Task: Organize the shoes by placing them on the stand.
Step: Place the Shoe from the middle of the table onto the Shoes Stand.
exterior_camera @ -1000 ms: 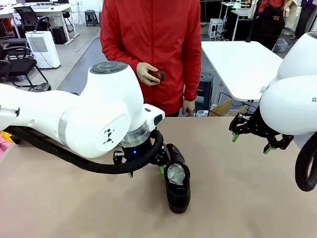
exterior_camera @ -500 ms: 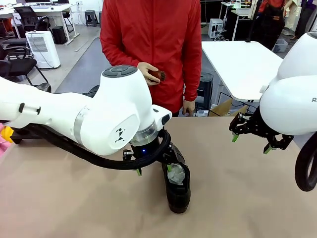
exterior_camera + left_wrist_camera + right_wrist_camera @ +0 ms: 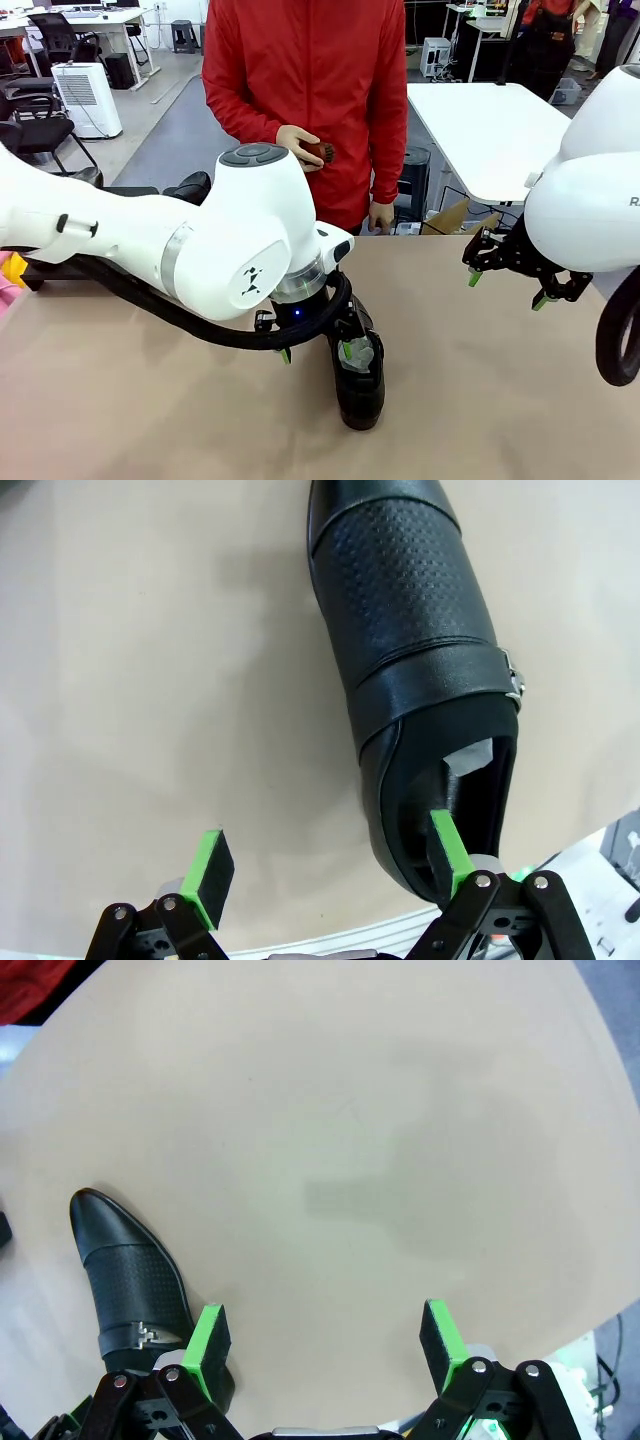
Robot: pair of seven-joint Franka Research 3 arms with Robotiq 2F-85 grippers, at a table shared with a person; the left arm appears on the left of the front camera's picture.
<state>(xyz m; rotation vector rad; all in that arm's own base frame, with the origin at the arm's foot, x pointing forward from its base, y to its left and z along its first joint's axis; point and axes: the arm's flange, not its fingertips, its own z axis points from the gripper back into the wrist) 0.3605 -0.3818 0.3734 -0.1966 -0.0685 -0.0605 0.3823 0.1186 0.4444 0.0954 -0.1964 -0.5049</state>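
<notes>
While the left gripper [image 3: 325,880] hangs wide open and empty over the shoe [image 3: 420,670], one pad [image 3: 449,852] seemingly inside its opening, the grasp is in hand; next, closing on the heel wall. Right gripper [image 3: 508,285] idles, spread, holding nothing.

Left pincer [image 3: 315,352] open over shoe [image 3: 358,385], seemingly touching; right pincer [image 3: 507,288] open, raised.

Beige table [image 3: 120,420]; one black shoe [image 3: 358,385] lies on it just right of middle, heel toward the near edge, toe toward the far edge, white paper stuffing inside.
</notes>
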